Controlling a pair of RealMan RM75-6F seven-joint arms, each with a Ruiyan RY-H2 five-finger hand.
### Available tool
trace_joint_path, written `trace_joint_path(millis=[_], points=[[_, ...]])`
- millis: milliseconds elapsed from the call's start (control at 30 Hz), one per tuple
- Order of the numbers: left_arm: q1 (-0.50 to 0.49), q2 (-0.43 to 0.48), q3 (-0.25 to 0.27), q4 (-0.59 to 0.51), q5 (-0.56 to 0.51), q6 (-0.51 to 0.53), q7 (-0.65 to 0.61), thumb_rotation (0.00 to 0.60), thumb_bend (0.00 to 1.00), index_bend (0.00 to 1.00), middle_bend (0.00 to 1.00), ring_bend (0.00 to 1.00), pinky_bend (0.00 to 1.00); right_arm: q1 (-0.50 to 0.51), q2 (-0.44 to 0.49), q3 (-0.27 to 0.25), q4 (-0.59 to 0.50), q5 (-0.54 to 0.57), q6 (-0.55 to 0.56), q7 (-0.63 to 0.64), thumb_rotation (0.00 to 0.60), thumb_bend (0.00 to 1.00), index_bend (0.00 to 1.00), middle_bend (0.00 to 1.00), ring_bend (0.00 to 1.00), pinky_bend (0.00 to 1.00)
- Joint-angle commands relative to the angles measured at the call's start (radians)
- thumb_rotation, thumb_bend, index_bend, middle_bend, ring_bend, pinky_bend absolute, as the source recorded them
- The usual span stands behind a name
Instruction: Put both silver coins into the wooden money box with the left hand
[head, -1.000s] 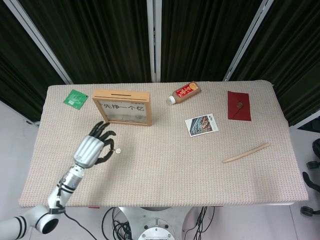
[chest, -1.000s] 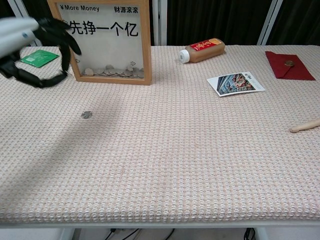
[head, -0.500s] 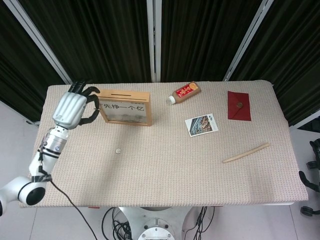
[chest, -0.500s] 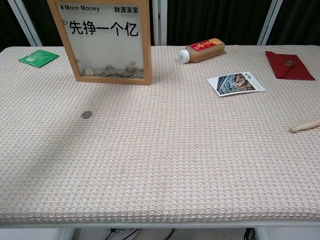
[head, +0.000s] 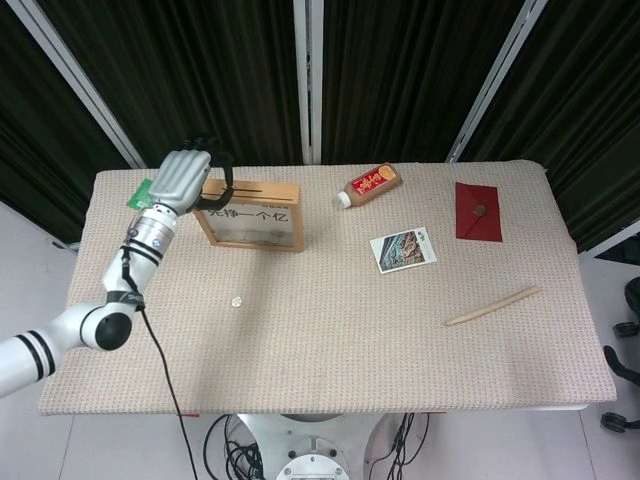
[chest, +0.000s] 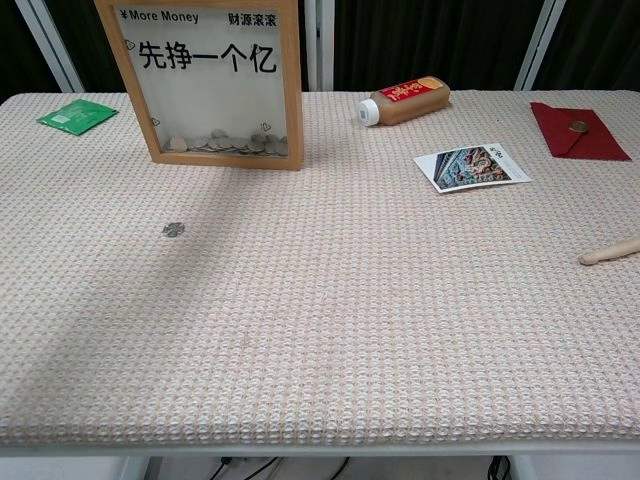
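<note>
The wooden money box (head: 250, 215) stands upright at the back left of the table, with a dark slot along its top edge. My left hand (head: 185, 178) hangs over the box's top left corner with its back to the head camera. Its fingers curl down beside the slot, and what they hold is hidden. The chest view shows the box (chest: 215, 80) with several coins at its bottom, but not the hand. One silver coin (head: 236, 301) lies flat on the mat in front of the box, also seen as the coin (chest: 174, 229). The right hand is out of both views.
A green packet (chest: 76, 114) lies left of the box. A bottle (head: 367, 186) lies on its side at the back centre. A picture card (head: 403, 248), a red envelope (head: 479, 211) and a wooden stick (head: 492, 305) are spread over the right half.
My left hand has risen from the mat near the coin and moved straight back to the box's top. The coin on the mat has stayed put.
</note>
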Motion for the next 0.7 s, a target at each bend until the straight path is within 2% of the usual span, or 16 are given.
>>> trace_joint_path(millis=[33,300,700], points=[[-0.036,-0.037,0.009,0.053,-0.065,-0.038,-0.009,0.600,0.43,0.62,0.28,0.08,0.08,0.000,-0.001,-0.002,0.009,0.000,-0.005,0.004,0.600,0.27,0.00,0.00,0.00,0.00],[-0.066,-0.067,0.037,0.110,-0.092,-0.055,-0.016,0.600,0.43,0.62,0.28,0.08,0.07,-0.001,-0.011,-0.004,0.018,0.005,-0.008,0.005,0.600,0.27,0.00,0.00,0.00,0.00],[-0.083,-0.090,0.051,0.164,-0.107,-0.064,-0.046,0.600,0.43,0.62,0.28,0.08,0.07,0.000,-0.009,-0.004,0.007,0.007,-0.010,-0.009,0.600,0.28,0.00,0.00,0.00,0.00]])
